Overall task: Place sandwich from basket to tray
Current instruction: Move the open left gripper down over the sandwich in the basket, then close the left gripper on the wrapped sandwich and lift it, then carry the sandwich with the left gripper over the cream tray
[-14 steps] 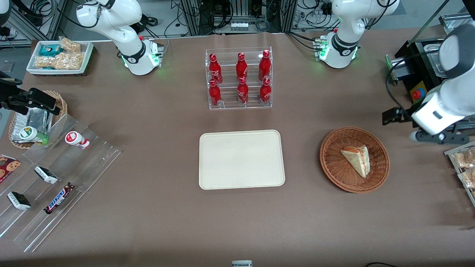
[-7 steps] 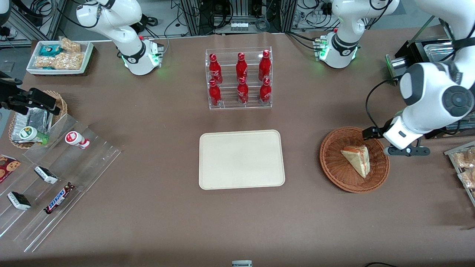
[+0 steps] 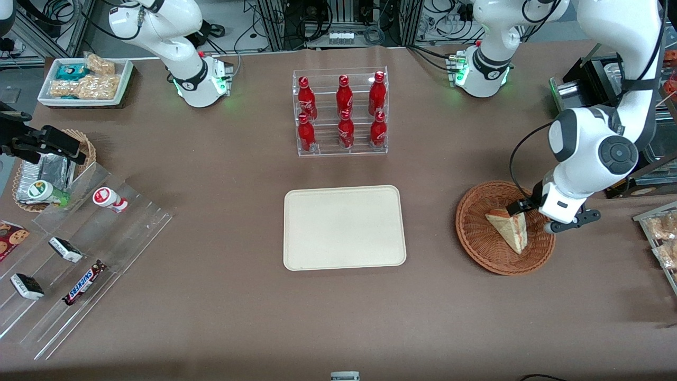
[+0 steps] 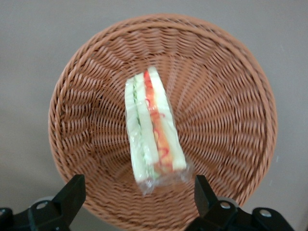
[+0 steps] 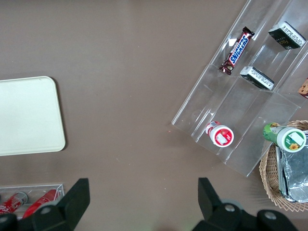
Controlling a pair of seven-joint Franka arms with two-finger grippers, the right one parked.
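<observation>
The sandwich (image 3: pixel 508 227), a wrapped white-bread wedge with red-orange and green filling, lies in the reddish-brown wicker basket (image 3: pixel 472 233). My left gripper (image 3: pixel 571 221) hovers over the basket's rim on the working arm's side, just beside the sandwich. In the left wrist view the gripper (image 4: pixel 137 188) is open and empty, its fingers wide apart above the basket's inner wall (image 4: pixel 226 120). The sandwich (image 4: pixel 151 130) lies just ahead of them, cut edge up. The cream tray (image 3: pixel 344 227) lies empty at the table's middle and also shows in the right wrist view (image 5: pixel 29 115).
A clear rack of red bottles (image 3: pixel 341 111) stands farther from the camera than the tray. A tray of snack packs (image 3: pixel 661 238) and a black box (image 3: pixel 597 90) sit at the working arm's end. Acrylic shelves with candy (image 3: pixel 79 254) are at the parked arm's end.
My left arm has swung in from the table's end toward the basket, and the gripper now hangs over its rim beside the sandwich. The sandwich has not moved.
</observation>
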